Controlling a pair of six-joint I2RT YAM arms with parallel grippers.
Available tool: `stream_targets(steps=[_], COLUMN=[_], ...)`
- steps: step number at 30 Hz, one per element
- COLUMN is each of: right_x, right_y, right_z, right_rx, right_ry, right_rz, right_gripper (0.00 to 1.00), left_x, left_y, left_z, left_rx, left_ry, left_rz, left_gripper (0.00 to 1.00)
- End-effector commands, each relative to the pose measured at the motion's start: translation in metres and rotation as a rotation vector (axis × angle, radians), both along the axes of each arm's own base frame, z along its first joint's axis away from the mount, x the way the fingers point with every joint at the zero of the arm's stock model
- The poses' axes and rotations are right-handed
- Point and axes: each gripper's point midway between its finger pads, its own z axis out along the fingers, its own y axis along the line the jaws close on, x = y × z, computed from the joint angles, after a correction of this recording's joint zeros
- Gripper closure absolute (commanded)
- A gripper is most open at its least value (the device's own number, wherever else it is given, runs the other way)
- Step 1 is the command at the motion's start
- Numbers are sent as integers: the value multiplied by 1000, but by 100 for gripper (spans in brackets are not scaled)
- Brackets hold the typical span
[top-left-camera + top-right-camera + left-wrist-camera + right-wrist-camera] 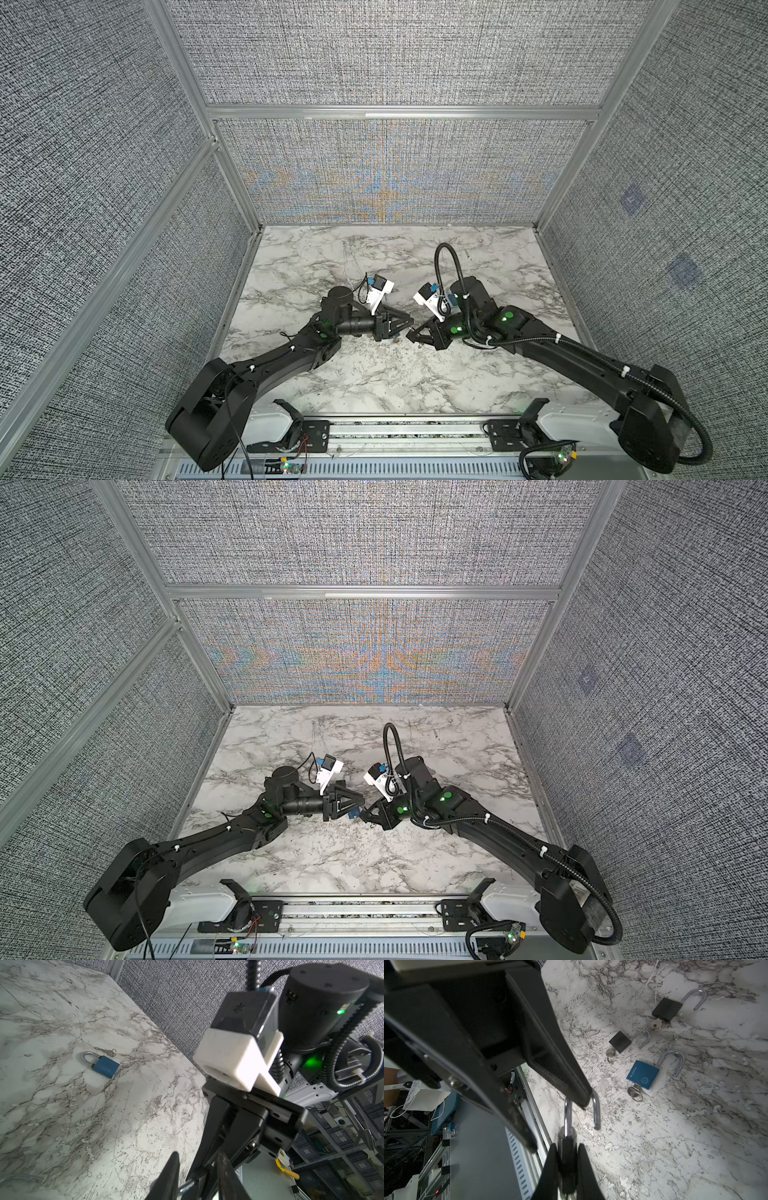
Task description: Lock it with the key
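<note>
Right gripper (566,1148) clamped on padlock (568,1165) body; left gripper (560,1125), at nine o'clock, half-open astride shackle (596,1113), likely must press it home

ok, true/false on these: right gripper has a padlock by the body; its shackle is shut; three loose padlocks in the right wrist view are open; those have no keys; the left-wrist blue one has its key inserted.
1. Right gripper clamps the held padlock by its body. True.
2. Its shackle is shut. False: it is open, with the short leg free.
3. The large black padlock, small black padlock and open blue padlock have open shackles. True.
4. Those have no keys. False: each has a key at its base.
5. The closed blue padlock has its key inserted. False: the loose key lies beside it.
</note>
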Motion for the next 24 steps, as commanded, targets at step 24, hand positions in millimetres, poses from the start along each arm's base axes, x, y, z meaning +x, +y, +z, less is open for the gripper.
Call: stream_targets(steps=[24], right_x=[-11], right_y=[1], right_z=[20], right_rx=[86], right_ry=[46], right_rz=[56], right_gripper=[100], left_x=[-4], left_y=[7], left_z=[1], left_rx=[18], left_ry=[-49], left_rz=[-35], left_gripper=[64])
